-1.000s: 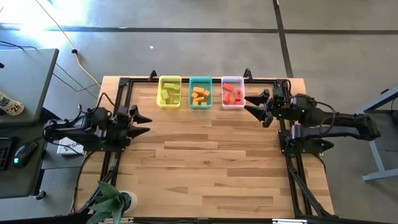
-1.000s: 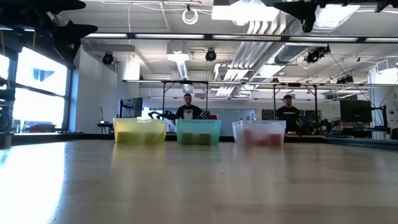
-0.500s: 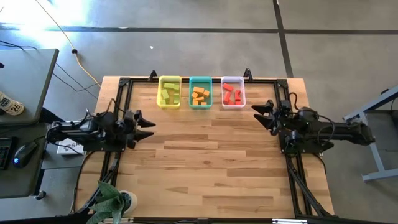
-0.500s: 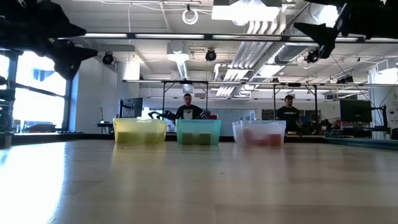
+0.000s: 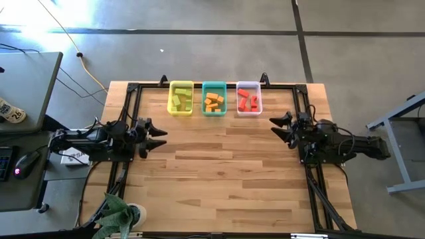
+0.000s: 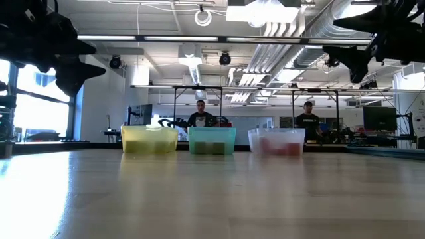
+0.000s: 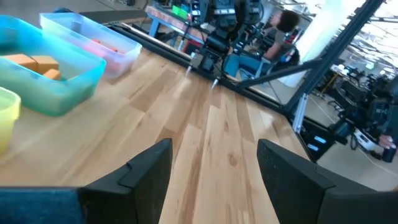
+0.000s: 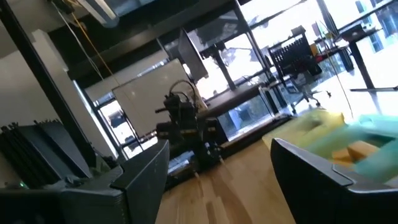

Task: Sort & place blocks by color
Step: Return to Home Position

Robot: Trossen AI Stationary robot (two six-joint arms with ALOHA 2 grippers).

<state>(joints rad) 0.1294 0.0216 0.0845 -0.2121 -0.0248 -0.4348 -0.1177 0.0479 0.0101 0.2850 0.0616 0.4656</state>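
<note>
Three bins stand in a row at the table's far edge: a yellow bin (image 5: 180,98) holding light green blocks (image 5: 180,101), a teal bin (image 5: 213,98) holding orange blocks (image 5: 212,102), and a clear bin (image 5: 248,98) holding red blocks (image 5: 248,101). My left gripper (image 5: 157,134) is open and empty over the table's left side, well short of the bins. My right gripper (image 5: 279,126) is open and empty over the table's right side, near and to the right of the clear bin. In the left wrist view the teal bin (image 7: 50,81) and clear bin (image 7: 93,43) show beyond the open fingers.
A black metal frame (image 5: 133,89) runs around the table's edges. A potted plant (image 5: 118,216) sits at the near left corner. A side desk (image 5: 26,126) stands left of the table. Two people (image 6: 201,114) sit in the room beyond the far edge. Bare wood (image 5: 219,172) lies between the arms.
My right gripper has drawn back from beside the clear bin toward the table's near and right edge and has come lower. My left gripper has moved a little toward the table's right and come lower. Both stayed open. The bins and blocks have not moved.
</note>
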